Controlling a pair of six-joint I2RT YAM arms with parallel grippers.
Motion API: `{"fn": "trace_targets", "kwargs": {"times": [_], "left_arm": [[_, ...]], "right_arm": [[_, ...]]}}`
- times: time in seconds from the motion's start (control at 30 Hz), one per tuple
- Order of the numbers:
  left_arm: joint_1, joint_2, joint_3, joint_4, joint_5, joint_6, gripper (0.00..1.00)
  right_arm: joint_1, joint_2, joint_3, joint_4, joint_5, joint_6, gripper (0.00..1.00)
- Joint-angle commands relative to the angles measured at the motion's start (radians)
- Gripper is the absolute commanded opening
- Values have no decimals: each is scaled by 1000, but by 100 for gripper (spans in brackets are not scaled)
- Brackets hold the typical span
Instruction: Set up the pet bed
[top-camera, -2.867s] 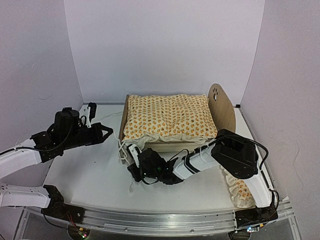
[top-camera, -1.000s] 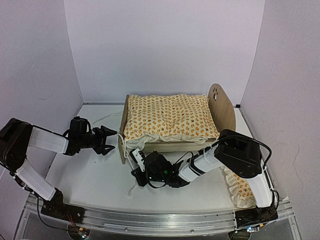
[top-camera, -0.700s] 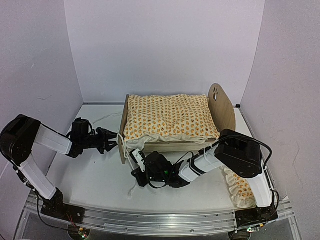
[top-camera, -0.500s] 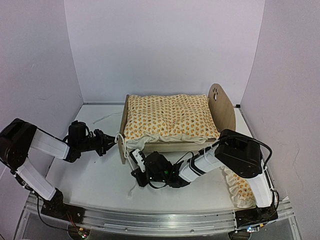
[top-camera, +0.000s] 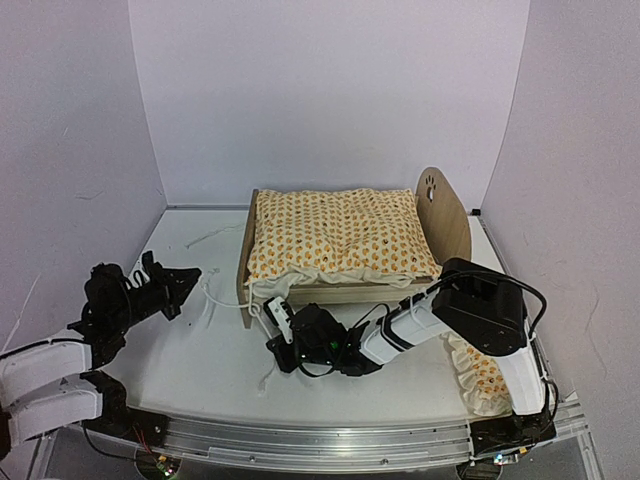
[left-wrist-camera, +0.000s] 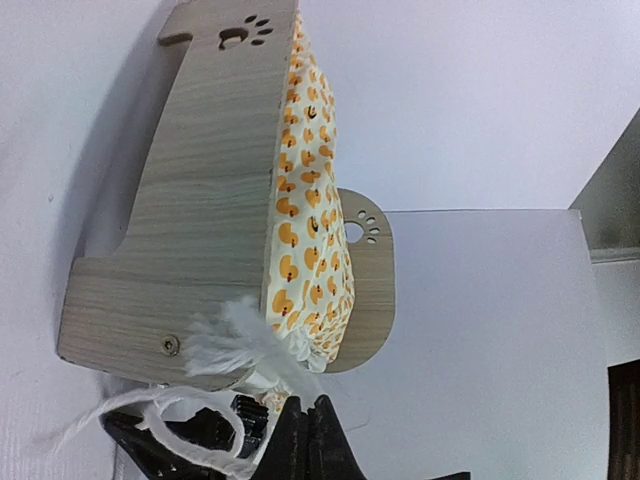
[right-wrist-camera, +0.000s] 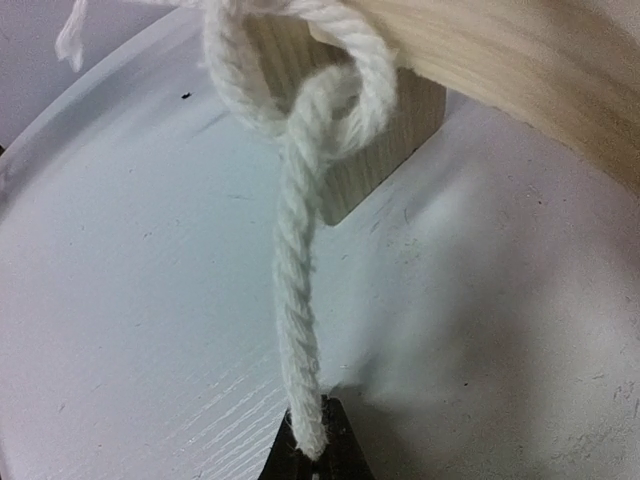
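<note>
Here the pet bed (top-camera: 440, 225) stands at the back middle of the tabletop (top-camera: 190, 370), with a quilt (top-camera: 340, 235) spread over it. The left arm (top-camera: 120, 300), off its left end, and the right arm (top-camera: 400, 330), at its near left leg, each have jaws pinched on a strand of white cord (right-wrist-camera: 298, 330). Tying seems to be in hand; next the strands must cross without slipping.

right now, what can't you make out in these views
Top view: the quilt covers whatever lies beneath it on the pet bed.
Top view: the right arm hides part of the pillow.
Right wrist view: the top edge cuts off where the white cord is tied.
</note>
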Motion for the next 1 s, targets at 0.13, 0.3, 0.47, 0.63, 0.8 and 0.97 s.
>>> {"fn": "trace_targets", "kwargs": {"times": [0.13,0.3,0.47,0.63,0.8,0.97], "left_arm": [[0,-337,273,-735,-411,336,0],[0,-287,380,-661,-440,481,0],[0,-134,531,-521,-306,607,0],[0,-31,553,-616,-288,582,9],[0,73,455,-649,-135,590,51],[0,36,377,-545,-48,651,84]], "right_arm": [[-4,-52,44,-48,118,41,0],[-18,-76,48,-93,230,33,0],[-41,-71,79,-126,226,-20,0],[-42,-56,138,-159,45,-99,9],[-42,-185,105,-334,-15,-85,51],[-76,-482,22,-738,70,-98,69]]}}
